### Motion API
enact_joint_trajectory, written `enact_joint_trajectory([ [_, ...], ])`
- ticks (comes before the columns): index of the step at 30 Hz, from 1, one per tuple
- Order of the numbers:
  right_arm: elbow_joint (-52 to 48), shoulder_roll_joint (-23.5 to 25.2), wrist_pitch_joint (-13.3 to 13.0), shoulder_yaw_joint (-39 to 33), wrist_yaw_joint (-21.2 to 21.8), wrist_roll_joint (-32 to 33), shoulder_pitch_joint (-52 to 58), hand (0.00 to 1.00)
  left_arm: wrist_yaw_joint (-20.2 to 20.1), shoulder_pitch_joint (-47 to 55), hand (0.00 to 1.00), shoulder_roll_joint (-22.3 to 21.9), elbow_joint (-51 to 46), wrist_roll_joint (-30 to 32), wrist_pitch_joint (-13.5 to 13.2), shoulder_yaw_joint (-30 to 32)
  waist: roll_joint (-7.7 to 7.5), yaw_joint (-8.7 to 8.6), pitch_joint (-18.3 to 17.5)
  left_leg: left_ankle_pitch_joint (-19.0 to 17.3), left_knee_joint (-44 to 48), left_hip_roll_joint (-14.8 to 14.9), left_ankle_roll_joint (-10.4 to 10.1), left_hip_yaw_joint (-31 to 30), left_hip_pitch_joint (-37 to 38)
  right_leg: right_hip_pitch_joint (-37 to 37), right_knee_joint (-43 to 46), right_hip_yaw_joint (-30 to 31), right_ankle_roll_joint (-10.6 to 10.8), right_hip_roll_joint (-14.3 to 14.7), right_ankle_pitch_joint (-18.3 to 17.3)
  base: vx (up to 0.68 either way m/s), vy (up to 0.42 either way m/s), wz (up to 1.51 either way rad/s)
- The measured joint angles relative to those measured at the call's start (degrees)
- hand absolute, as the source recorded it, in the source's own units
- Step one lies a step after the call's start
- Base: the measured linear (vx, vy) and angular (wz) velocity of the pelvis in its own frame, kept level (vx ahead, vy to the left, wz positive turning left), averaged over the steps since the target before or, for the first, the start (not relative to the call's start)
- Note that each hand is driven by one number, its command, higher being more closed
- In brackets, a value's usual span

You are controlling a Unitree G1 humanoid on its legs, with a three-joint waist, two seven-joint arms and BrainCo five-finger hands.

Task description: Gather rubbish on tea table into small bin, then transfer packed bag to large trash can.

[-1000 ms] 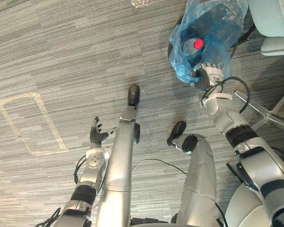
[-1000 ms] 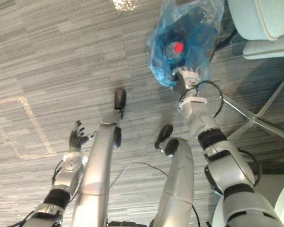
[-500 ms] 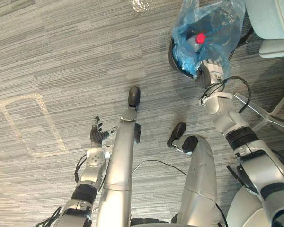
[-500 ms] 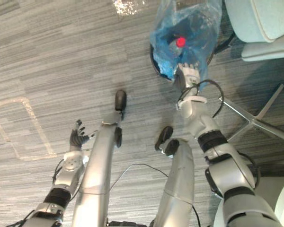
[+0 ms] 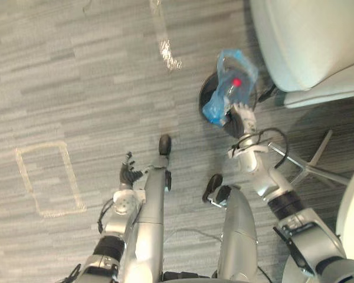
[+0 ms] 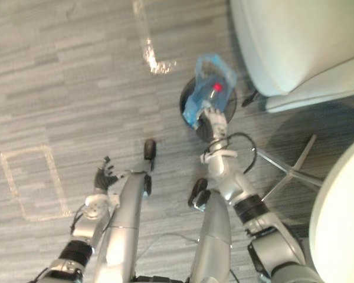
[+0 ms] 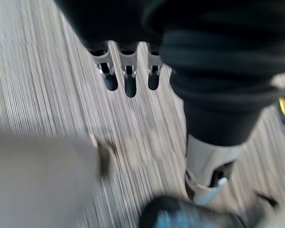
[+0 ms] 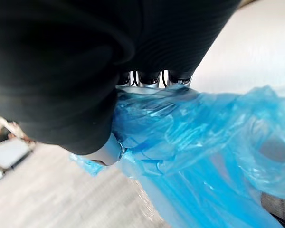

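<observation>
One crumpled blue plastic bag [image 5: 215, 111], gripped by right hand [image 5: 242, 118] with curled fingers [image 8: 149, 79], over round black bin [image 5: 206, 94]; left hand [image 5: 127, 174] fingers straight, spread.

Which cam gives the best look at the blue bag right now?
Left eye view: the whole blue bag shows, red-capped bottle inside, held by the right robot hand. Right eye view gives nearly the same picture. Right wrist view gives crumpled blue plastic right at the fingers, no outline.
</observation>
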Motion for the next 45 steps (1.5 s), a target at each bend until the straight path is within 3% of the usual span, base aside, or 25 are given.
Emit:
enact_joint_trajectory([
  [7,0.6,5.0,-0.7,0.1,3.4,0.0,9.5,1.00,-1.3,3.3,0.00,0.2,6.0,3.0,0.4,-1.8,-0.34,-0.62,-5.7,2.8,-12.7,-0.1,-0.9,0.3,15.4,14.3,-11.6,-1.1,0.3,1.5,2.5,0.11,-0.049,-0.04],
  [11,1.1,6.2,-1.5,0.0,5.9,-0.1,13.5,1.00,-2.5,6.4,0.00,0.9,10.2,4.8,1.5,-3.4,-0.35,-1.82,-9.6,6.9,-24.2,0.4,-1.8,-0.4,25.5,23.2,-21.8,-2.3,0.4,4.0,5.7,0.13,-0.051,-0.04],
  [15,1.1,7.0,-2.4,-2.3,7.9,0.0,16.8,1.00,-2.7,8.7,0.00,1.0,11.3,5.6,2.0,-4.0,-0.27,-3.01,-13.0,7.2,-28.1,1.1,-1.9,-0.2,32.0,31.6,-30.9,-2.4,1.1,5.8,8.8,0.12,-0.012,-0.09],
  [19,0.8,6.3,-3.4,-3.8,9.0,0.2,18.2,1.00,-3.5,9.1,0.00,2.2,9.9,6.0,2.1,-4.0,-0.09,-3.12,-15.8,7.2,-30.7,1.0,-1.9,0.5,36.6,37.0,-37.2,-1.5,1.5,6.5,11.5,0.04,0.014,-0.19],
  [30,-8.7,-5.1,-7.3,-3.8,12.9,6.0,18.8,1.00,-4.8,12.9,0.00,5.3,-1.7,6.0,2.1,-5.8,0.07,-3.70,-18.5,7.4,-33.8,0.1,-2.0,0.6,43.2,42.8,-43.0,1.4,2.5,6.3,14.7,-0.02,0.022,-0.13],
  [45,-13.0,-6.8,-9.6,-1.7,16.8,21.2,18.5,1.00,-5.7,12.5,0.00,7.5,-18.5,12.2,0.1,-14.9,-0.13,-3.97,-21.2,6.9,-34.1,1.2,-2.2,0.8,44.4,44.3,-45.0,3.1,1.9,7.5,16.4,-0.03,-0.003,-0.05],
])
